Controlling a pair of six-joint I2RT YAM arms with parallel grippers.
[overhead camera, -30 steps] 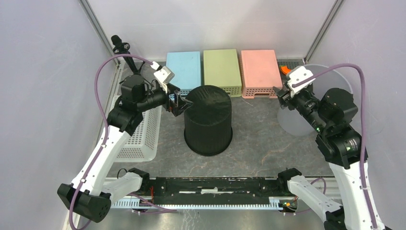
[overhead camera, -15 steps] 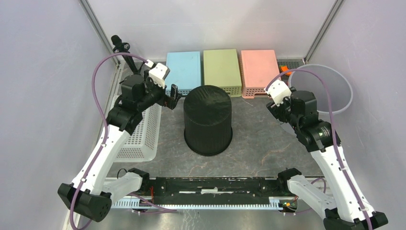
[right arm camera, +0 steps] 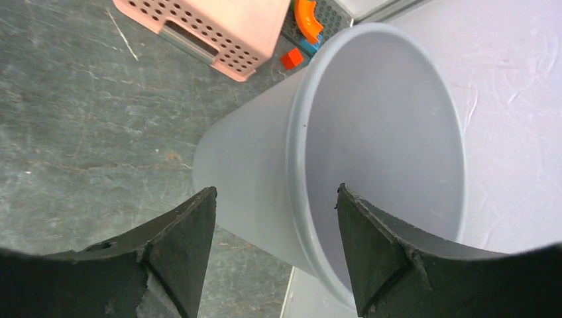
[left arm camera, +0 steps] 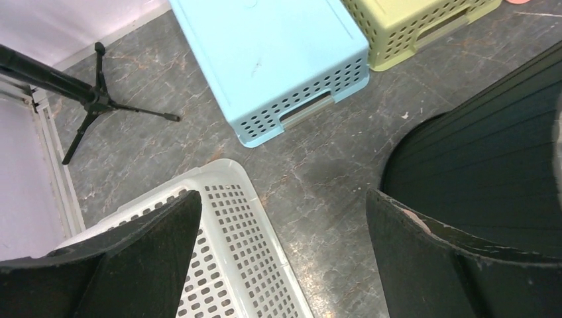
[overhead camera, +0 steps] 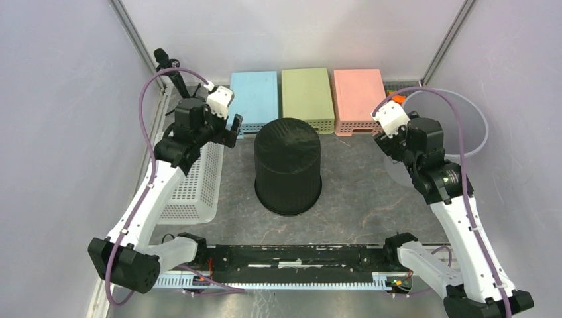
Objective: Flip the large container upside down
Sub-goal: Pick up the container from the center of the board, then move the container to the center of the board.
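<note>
Black bin (overhead camera: 288, 165) at table centre, closed end up, so it reads as already inverted; step looks like approach to grasp the grey bin; left gripper (left arm camera: 281, 199) fully spread, empty, just left of bin; right gripper (right arm camera: 275, 192) spread, straddling grey bin (right arm camera: 378, 146) rim at far right, gripping nothing; next: close right gripper on the grey bin's rim, to turn that bin over.

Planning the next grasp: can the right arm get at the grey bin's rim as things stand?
Probably yes. The right pincer is open, its jaws either side of the grey bin's near rim, with nothing else between them.
</note>
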